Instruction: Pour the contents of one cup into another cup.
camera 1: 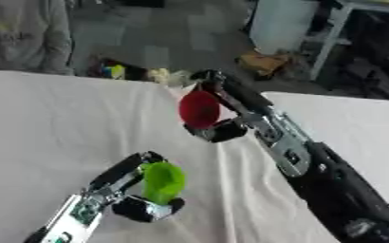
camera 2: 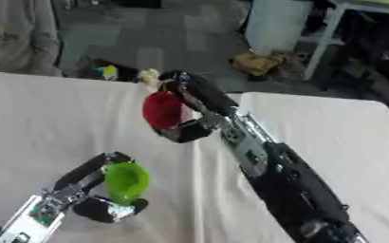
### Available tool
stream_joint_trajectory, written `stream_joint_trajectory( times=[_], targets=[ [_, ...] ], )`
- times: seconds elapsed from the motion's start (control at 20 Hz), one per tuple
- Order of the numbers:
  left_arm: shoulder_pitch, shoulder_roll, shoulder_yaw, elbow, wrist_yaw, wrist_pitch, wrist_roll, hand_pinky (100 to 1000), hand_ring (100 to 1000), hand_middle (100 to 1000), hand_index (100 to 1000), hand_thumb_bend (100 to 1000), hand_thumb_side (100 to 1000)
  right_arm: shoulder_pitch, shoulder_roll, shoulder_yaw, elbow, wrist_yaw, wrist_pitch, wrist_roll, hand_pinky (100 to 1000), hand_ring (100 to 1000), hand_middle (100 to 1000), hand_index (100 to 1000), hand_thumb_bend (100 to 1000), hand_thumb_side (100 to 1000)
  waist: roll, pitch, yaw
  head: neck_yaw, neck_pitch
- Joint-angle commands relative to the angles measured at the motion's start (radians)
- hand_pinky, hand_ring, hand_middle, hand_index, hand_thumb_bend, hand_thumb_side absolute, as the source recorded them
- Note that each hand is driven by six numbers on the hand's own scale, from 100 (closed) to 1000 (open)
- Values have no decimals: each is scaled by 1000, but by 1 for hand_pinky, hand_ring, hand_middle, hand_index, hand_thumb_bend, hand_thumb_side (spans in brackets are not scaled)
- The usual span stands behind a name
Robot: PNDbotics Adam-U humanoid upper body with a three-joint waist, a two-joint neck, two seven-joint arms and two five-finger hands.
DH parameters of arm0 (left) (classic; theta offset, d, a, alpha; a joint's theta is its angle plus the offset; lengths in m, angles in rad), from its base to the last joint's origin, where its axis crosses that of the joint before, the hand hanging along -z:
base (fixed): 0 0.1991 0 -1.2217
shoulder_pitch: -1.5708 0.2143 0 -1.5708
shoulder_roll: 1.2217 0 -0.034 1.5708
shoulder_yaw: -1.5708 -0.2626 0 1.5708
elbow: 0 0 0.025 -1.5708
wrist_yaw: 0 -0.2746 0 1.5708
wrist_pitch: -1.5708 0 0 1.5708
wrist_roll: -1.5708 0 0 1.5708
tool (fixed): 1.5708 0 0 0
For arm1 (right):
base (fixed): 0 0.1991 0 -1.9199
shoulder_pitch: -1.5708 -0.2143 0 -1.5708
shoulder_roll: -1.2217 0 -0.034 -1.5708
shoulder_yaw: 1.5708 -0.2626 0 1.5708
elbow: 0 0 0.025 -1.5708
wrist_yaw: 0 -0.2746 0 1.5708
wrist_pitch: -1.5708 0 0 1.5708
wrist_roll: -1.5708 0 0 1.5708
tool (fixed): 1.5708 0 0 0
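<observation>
A red cup is held in my right hand, whose fingers and thumb curl round it above the white table. The cup is tilted, its mouth facing up toward me. My left hand grips a green cup lower down, near the table's front. That cup leans, with its open mouth turned up and to the right. The red cup hangs above and to the right of the green one, apart from it. I cannot see what either cup holds.
A white cloth covers the table, with a crease running down its middle. Beyond the far edge lie small objects on the floor, a cardboard box and a white cabinet.
</observation>
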Motion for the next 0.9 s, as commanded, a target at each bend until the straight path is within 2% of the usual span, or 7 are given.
stream_joint_trajectory(
  times=[0.05,0.9],
  targets=[
    [-23,-10,17,-8,-2,1,12,463,341,411,538,195,393,-29,-9,0,-39,49,-10,-21,870,843,206,588,100,100,2,-21,-6,4,-8],
    [-46,-26,39,10,-3,12,31,464,339,409,538,190,390,-41,-3,32,-149,293,-62,-95,857,804,247,665,100,100,-4,-30,-25,14,-6]
  ],
)
